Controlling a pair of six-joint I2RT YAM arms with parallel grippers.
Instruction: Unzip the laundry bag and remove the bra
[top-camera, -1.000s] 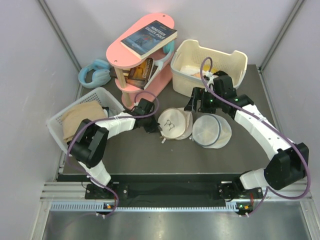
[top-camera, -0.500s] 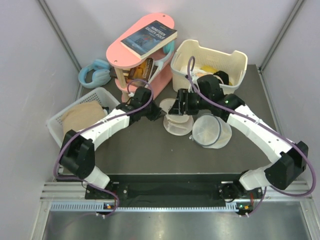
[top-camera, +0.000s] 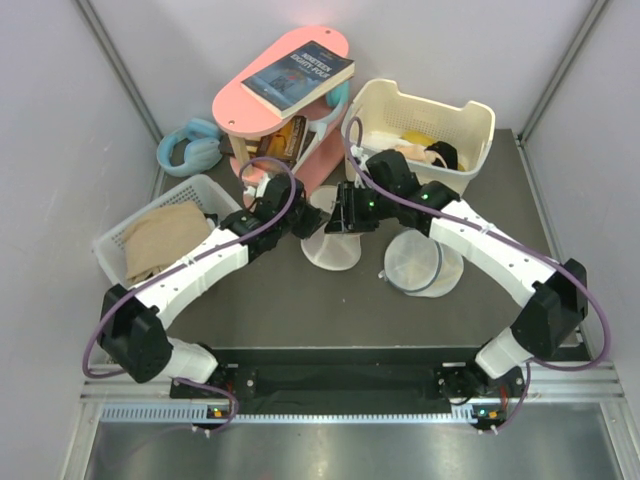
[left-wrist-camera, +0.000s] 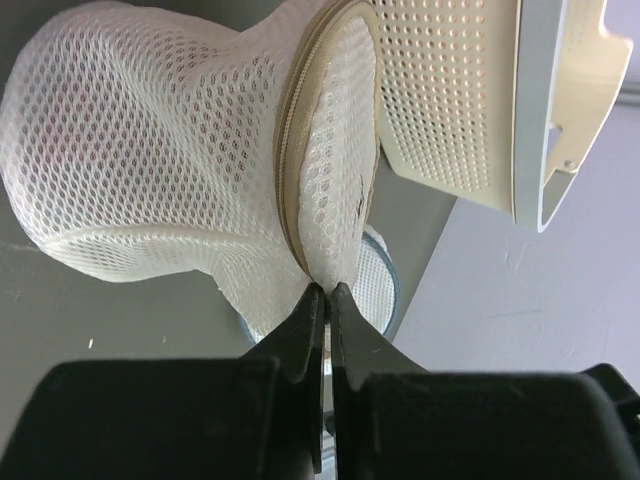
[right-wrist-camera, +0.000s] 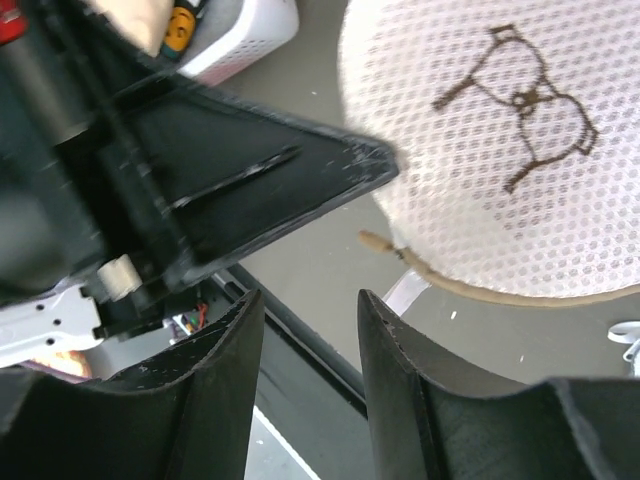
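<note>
The cream laundry bag (top-camera: 332, 246) is between the two grippers, raised at its back edge. My left gripper (top-camera: 304, 221) is shut on the bag's mesh rim next to the tan zipper, as the left wrist view shows (left-wrist-camera: 326, 288), where the bag (left-wrist-camera: 150, 170) bulges to the left. In the right wrist view the bag's face with the black bra drawing (right-wrist-camera: 510, 130) is at the upper right and the zipper pull (right-wrist-camera: 378, 242) sticks out just above my open, empty right gripper (right-wrist-camera: 310, 300). In the top view the right gripper (top-camera: 342, 216) is at the bag's right side. The bra is hidden.
A second round white mesh bag (top-camera: 420, 263) lies to the right. A white basket (top-camera: 470, 125) with clothes stands at the back right, a pink shelf with a book (top-camera: 290, 100) at the back, blue headphones (top-camera: 188, 146) and a basket with beige cloth (top-camera: 205, 192) at the left.
The left gripper has moved toward the back and the right gripper has moved left. The laundry bag has moved toward the back with the left gripper and its edge has been lifted off the table, away from the white bag.
</note>
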